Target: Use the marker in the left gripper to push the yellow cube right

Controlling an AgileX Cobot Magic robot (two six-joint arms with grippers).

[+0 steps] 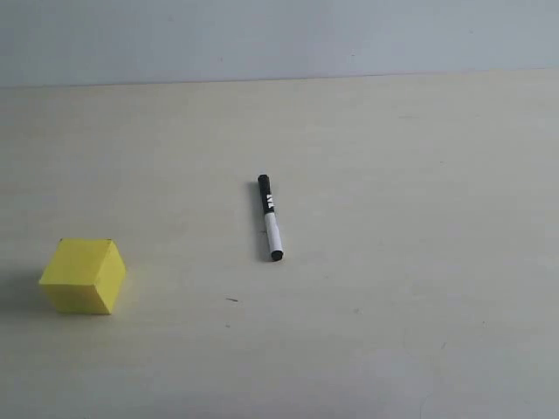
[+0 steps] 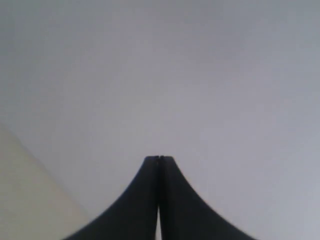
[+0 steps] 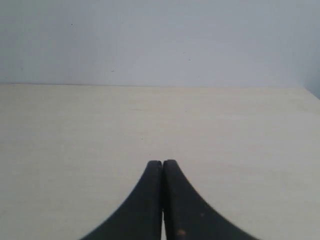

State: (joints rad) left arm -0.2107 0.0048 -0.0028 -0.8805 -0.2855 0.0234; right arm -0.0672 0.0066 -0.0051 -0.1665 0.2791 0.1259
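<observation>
Exterior view: the marker [image 1: 270, 218] is seen lying flat near the middle of the worktop [image 1: 410, 262], running roughly 12 to 6 o'clock and gripped by nothing. The yellow cube [image 1: 83, 276] is parked well apart from it, at about 8 o'clock. So a pickup is probably needed first. That round barrel could easily get rolled away if it's clipped by closed fingers. Later on, the cube could get spun instead of slid by an off-centre shove.

Left wrist view: the left gripper [image 2: 158, 160] is shown with its fingers [image 2: 142, 200] pressed together, nothing between them, mostly grey wall [image 2: 200, 75] ahead.

Right wrist view: same deal, the right gripper [image 3: 162, 163] is clenched on nothing, with worktop stretched out beyond.
</observation>
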